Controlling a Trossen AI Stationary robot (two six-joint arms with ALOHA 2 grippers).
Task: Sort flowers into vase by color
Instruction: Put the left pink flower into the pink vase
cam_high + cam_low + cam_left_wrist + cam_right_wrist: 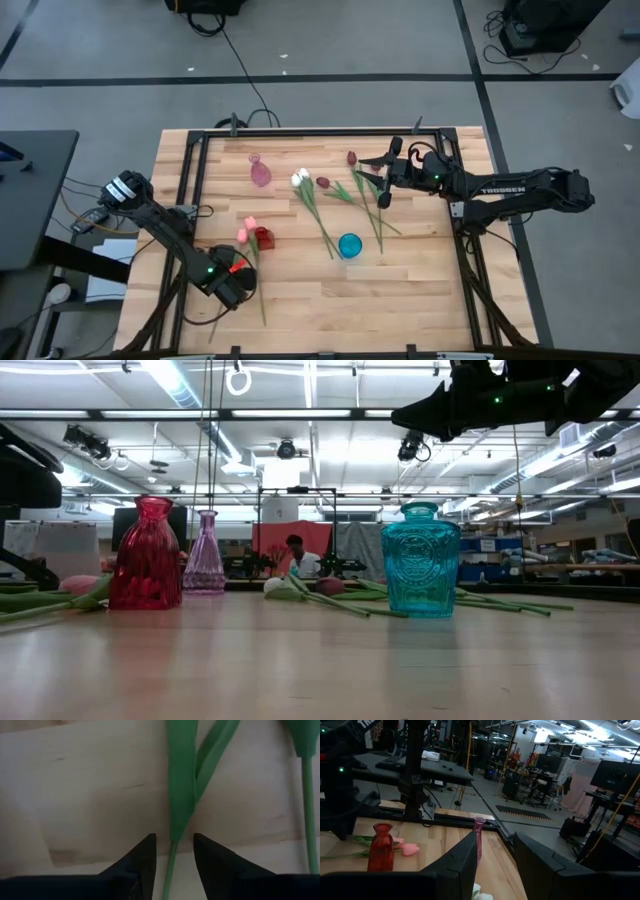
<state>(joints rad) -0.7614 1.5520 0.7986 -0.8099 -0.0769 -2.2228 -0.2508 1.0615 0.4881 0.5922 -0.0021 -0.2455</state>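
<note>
Two pink tulips [245,228] lie beside the red vase [264,238], their stems [258,295] running toward the near edge. My left gripper [234,284] is low over those stems and open; in its wrist view its fingers [174,836] stand on either side of one green stem [170,865], just below a leaf [181,780]. White tulips [300,178] and three maroon heads [352,157] [322,182] lie flat mid-table. My right gripper [382,178] hovers open above the maroon tulips, holding nothing [495,834].
A clear pink vase [260,172] stands toward the far side and a teal vase [349,245] near the centre, among the stems [378,225]. A black frame [200,160] borders the table. A person [296,555] sits in the room beyond.
</note>
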